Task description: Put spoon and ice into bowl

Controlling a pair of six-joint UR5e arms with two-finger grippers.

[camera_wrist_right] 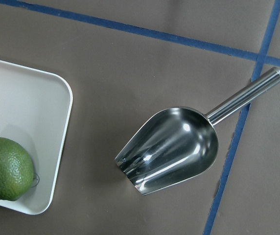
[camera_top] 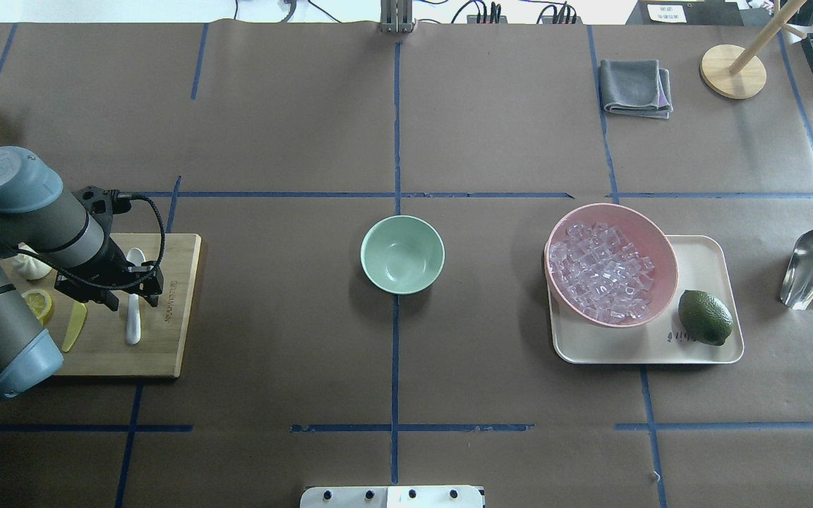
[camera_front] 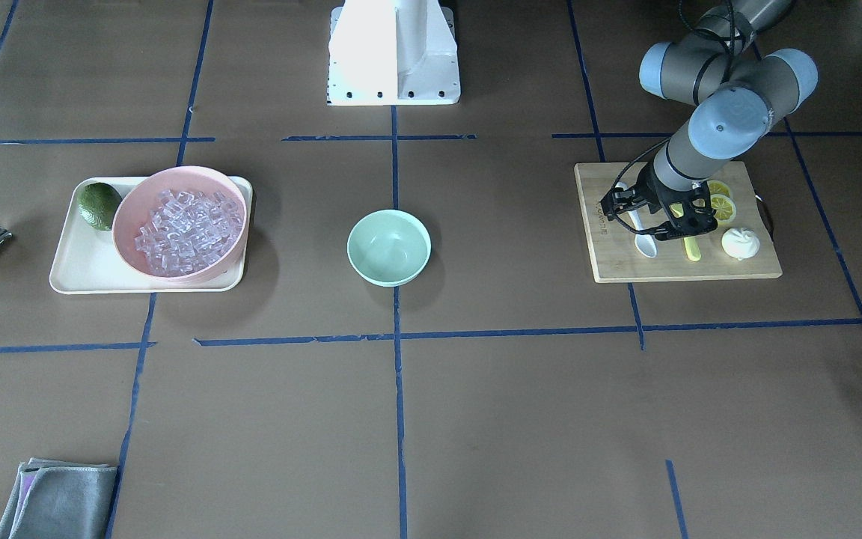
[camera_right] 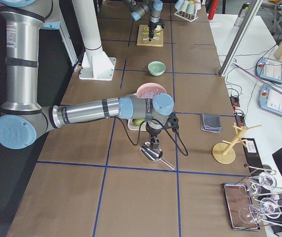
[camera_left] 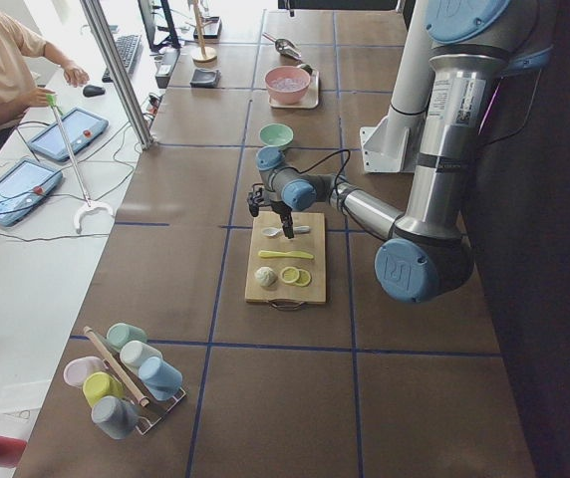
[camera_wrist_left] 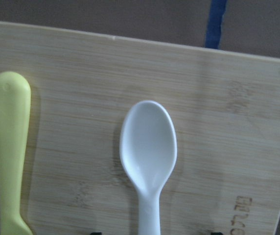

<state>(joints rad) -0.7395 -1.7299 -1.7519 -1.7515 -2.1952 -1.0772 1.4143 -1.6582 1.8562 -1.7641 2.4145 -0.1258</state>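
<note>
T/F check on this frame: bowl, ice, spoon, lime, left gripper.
1. The mint-green bowl is empty. True.
2. The ice is in the pink bowl on the tray. True.
3. The spoon lies in the pink bowl. False: it lies on the wooden board beside the knife.
4. The lime sits on the wooden board. False: it is on the tray.
5. The left gripper hangs over the spoon, open. True.
</note>
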